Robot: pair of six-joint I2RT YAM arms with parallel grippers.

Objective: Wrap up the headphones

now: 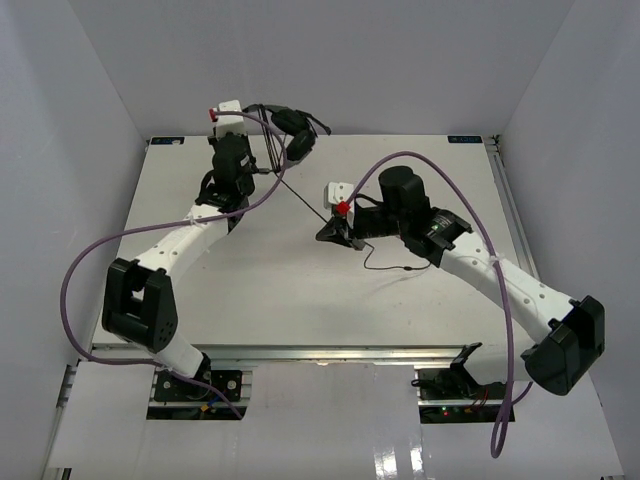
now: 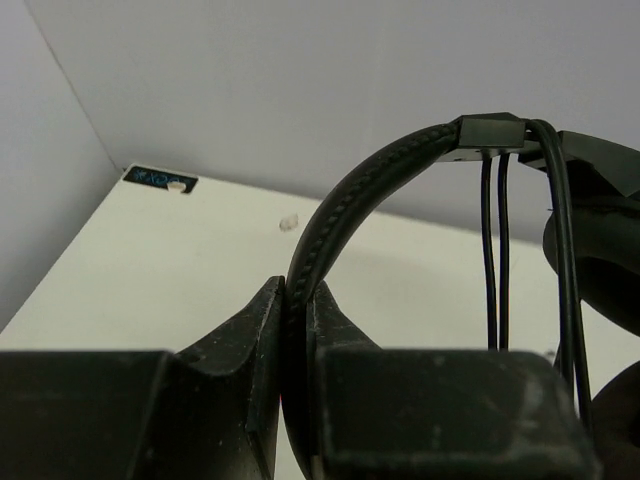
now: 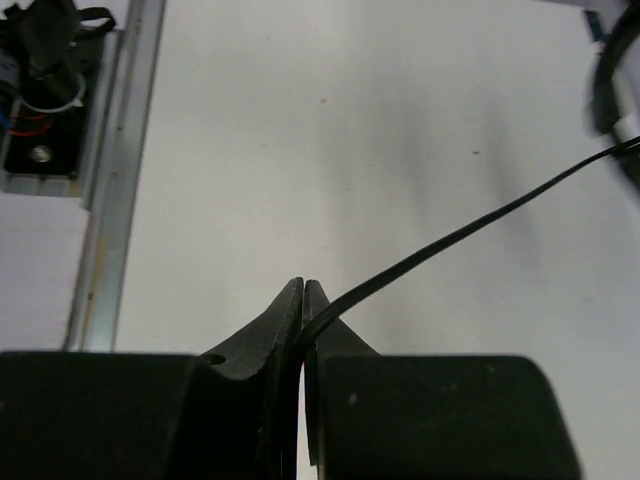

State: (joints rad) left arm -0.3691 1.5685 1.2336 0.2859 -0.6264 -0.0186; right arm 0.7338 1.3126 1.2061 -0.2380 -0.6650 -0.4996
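The black headphones [image 1: 293, 132] hang above the table's back left part, and my left gripper [image 1: 262, 142] is shut on their headband. In the left wrist view the stitched headband [image 2: 365, 185] rises from between the closed fingers of the left gripper [image 2: 298, 298]. Thin cable strands [image 2: 495, 250] hang beside an earcup [image 2: 600, 250]. The thin black cable [image 1: 305, 197] runs taut from the headphones down to my right gripper [image 1: 330, 233] at mid table, which is shut on it. In the right wrist view the cable [image 3: 460, 235] leaves the right gripper [image 3: 303, 292] up to the right. A loose tail [image 1: 390, 268] lies on the table.
Thick purple robot cables [image 1: 85, 265] loop beside both arms. A metal rail [image 3: 120, 170] edges the table [image 1: 300, 290]. White walls enclose the back and both sides. A blue label [image 2: 160, 178] marks the back left corner.
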